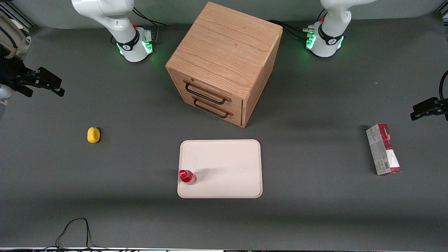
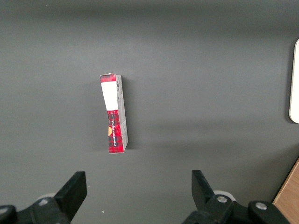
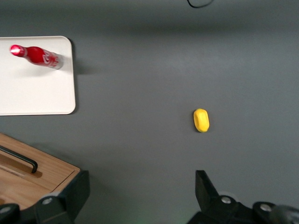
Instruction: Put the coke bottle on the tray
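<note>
The working arm is showing only partly in the front view, cut off at the frame edge, with its tool hanging above the counter toward the working arm's end, well apart from the tray. In the right wrist view the tool is standing spread wide, holding nothing, its two fingers only partly in frame.

The coke bottle is standing upright on the tray, at the tray's edge toward the working arm's end and in the half nearer the front camera. It is the only thing sitting in the tray. White script is showing on the red body in the right wrist view, too small to read.

The wooden drawer cabinet is sitting farther from the front camera than the tray, both drawers closed. A yellow object is lying toward the working arm's end. A red-and-grey carton is lying toward the parked arm's end; its printing is not legible.
</note>
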Available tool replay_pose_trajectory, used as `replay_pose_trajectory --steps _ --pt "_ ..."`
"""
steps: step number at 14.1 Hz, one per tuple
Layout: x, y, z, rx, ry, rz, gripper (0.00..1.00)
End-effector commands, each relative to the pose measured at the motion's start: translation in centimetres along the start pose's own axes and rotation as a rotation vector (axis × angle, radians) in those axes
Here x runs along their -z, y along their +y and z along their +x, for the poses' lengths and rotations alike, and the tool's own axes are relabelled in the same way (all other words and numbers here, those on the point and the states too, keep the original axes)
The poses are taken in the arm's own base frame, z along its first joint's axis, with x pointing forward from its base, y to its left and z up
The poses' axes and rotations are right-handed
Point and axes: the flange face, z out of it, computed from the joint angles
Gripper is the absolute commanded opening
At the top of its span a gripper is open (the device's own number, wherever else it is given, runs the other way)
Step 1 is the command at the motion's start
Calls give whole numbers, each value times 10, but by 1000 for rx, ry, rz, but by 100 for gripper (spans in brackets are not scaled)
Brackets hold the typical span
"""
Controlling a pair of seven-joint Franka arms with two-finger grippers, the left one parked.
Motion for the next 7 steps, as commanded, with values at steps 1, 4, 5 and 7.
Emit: replay_pose_trajectory --steps 1,4,5,7 --pt "-5 24 -5 -22 1 14 100" --pt "-10 41 -1 -7 -5 15 100" --pt "-11 43 0 -10 -8 15 100" --pt "-17 42 5 -9 -9 12 100"
